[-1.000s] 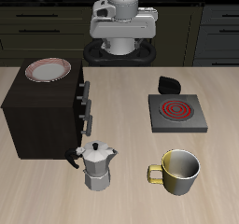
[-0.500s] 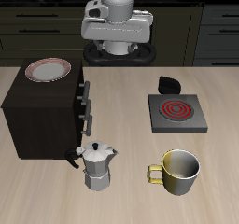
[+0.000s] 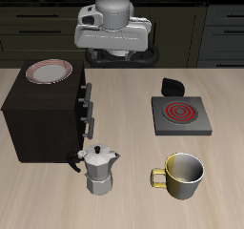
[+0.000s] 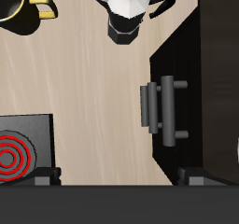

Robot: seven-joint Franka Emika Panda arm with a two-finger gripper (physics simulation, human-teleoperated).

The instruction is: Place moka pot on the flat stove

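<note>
**Q:** Surface and background?

**A:** Light wood-grain table point(image 3: 124, 209), with dark kitchen cabinets along the wall behind it.

**Q:** List the containers, nearest the table's front edge first, with contents.

**A:** Nearest the front edge stands a metal mug point(image 3: 181, 176) with a yellow handle; its interior looks bare, with only the yellowish inner wall showing. Beside it, apart from it, stands the moka pot point(image 3: 99, 169), upright on the table, lid closed, so its inside is hidden. The pot sits just in front of the front corner of a large dark cabinet point(image 3: 43, 118). A drawer handle point(image 4: 169, 109) shows on the cabinet face. On the cabinet's top, towards its back, rests a plate point(image 3: 49, 72) with a reddish rim and nothing on it.

**Q:** Where is the hotplate?

**A:** The flat stove point(image 3: 180, 115) lies farther back than the mug, well apart from the moka pot. Its red spiral coil is uncovered. A small black knob point(image 3: 172, 85) sits at its far edge.

**Q:** Arm pose?

**A:** The arm is raised at the table's back, with the gripper point(image 3: 115, 53) high above the surface, well apart from every object and pointing down.

**Q:** Gripper state?

**A:** Nothing sits between the fingers point(image 4: 47, 176). Only the finger tips show in the wrist view, spread wide apart.
</note>
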